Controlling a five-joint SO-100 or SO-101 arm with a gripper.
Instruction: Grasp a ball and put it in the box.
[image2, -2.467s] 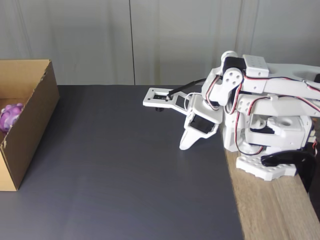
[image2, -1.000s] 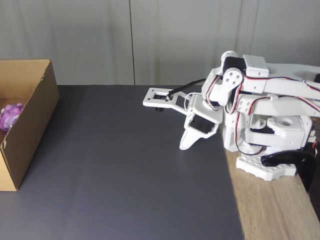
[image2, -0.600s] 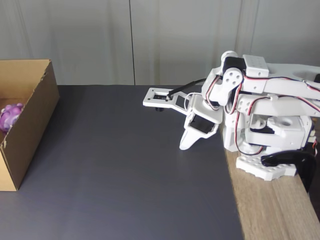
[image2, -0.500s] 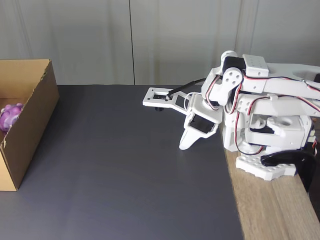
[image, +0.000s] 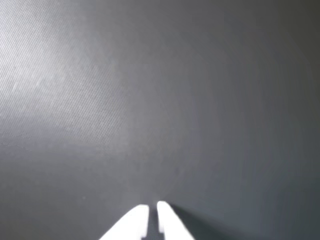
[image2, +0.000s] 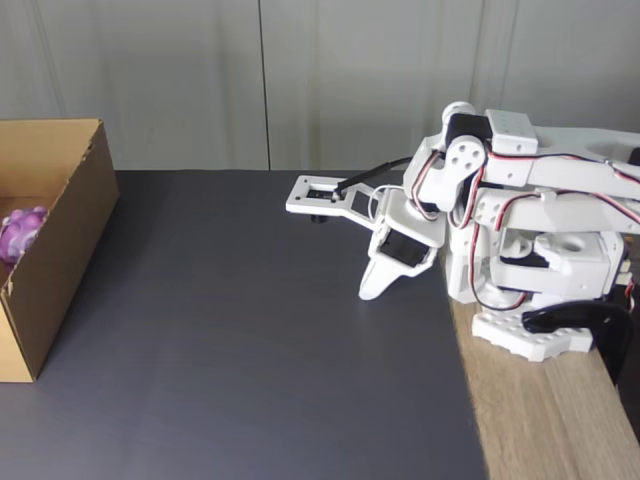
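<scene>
Claw (image: 152, 207) tips together, ball (image2: 20, 234) half-hidden in box (image2: 62, 215)

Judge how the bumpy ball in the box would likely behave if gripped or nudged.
The ball looks soft and rubbery, so it would probably give under the fingers. Its rounded bumps likely aid grip and damp rolling. Lying inside the box, it could hardly roll away.

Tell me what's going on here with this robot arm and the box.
The job looks done. The bumpy pink and purple ball lies inside the open cardboard box at the left edge of the fixed view. The white arm is folded up at the right, its tool shut, empty and pointing nearly level out over the dark mat. In the wrist view its tips sit almost together.
</scene>
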